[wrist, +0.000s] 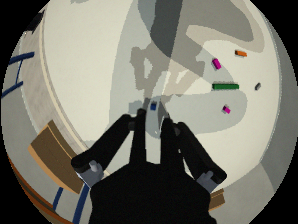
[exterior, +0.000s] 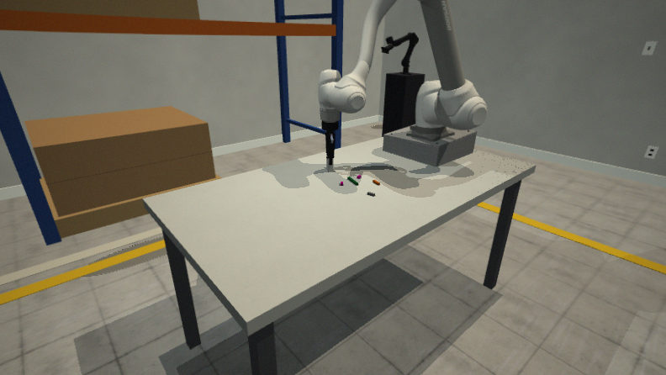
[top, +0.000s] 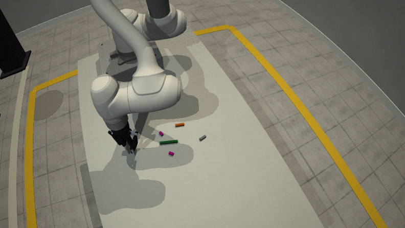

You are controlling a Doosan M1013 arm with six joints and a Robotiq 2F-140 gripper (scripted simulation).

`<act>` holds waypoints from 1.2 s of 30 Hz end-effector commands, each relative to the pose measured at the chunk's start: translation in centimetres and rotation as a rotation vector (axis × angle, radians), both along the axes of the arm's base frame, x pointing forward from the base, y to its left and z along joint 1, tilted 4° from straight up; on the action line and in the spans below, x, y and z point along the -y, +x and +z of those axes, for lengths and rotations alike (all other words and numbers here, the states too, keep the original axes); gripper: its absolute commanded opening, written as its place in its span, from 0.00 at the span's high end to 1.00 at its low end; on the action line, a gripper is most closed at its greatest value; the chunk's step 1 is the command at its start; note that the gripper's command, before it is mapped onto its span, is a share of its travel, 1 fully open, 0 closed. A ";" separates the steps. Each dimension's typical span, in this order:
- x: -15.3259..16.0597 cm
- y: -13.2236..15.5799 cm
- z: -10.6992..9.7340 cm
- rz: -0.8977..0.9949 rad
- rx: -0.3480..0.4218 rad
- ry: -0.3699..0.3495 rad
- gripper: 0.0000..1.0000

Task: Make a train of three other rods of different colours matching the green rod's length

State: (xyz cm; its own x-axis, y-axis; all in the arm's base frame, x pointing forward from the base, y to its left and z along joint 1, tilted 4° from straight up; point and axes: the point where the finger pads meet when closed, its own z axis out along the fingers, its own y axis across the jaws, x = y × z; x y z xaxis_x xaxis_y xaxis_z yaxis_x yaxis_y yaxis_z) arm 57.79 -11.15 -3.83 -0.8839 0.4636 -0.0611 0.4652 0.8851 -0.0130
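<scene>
left of centre in the top view, the jaws of the gripper (top: 132, 151) (exterior: 330, 166) (wrist: 154, 114) stand slightly apart by the blue rod (wrist: 153, 106). rightward, the green rod (top: 168, 142) (exterior: 352, 180) (wrist: 225, 86) lies between two magenta ones.

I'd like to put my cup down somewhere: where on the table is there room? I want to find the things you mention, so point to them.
The broad stretch of table (top: 226, 192) (exterior: 242, 246) farther from the arm's base than the rods looks bare. It's crowded around the green rod (top: 168, 142) (exterior: 352, 180) (wrist: 225, 86), with small rods on both sides and the hand (top: 132, 151) (exterior: 330, 167) (wrist: 153, 106) nearby.
</scene>
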 end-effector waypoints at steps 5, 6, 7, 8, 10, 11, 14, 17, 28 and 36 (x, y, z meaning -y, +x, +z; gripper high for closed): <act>0.0 0.0 0.0 0.000 0.000 0.000 0.85; 0.0 0.0 0.0 0.000 0.000 0.000 0.85; 0.0 0.0 0.0 0.000 0.000 0.000 0.85; 0.0 0.0 0.0 0.000 0.000 0.000 0.85; 0.0 0.0 0.0 0.000 0.000 0.000 0.85; 0.0 0.0 0.0 0.000 0.000 0.000 0.85; 0.0 0.0 0.0 0.000 0.000 0.000 0.85; 0.0 0.0 0.0 0.000 0.000 0.000 0.85; 0.0 0.0 0.0 0.000 0.000 0.000 0.85; 0.0 0.0 0.0 0.000 0.000 0.000 0.97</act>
State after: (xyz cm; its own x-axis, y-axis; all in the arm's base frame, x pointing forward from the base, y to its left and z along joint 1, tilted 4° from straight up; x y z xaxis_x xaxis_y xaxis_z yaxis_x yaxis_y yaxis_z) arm 57.79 -11.15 -3.84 -0.8839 0.4636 -0.0611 0.4652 0.8851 -0.0130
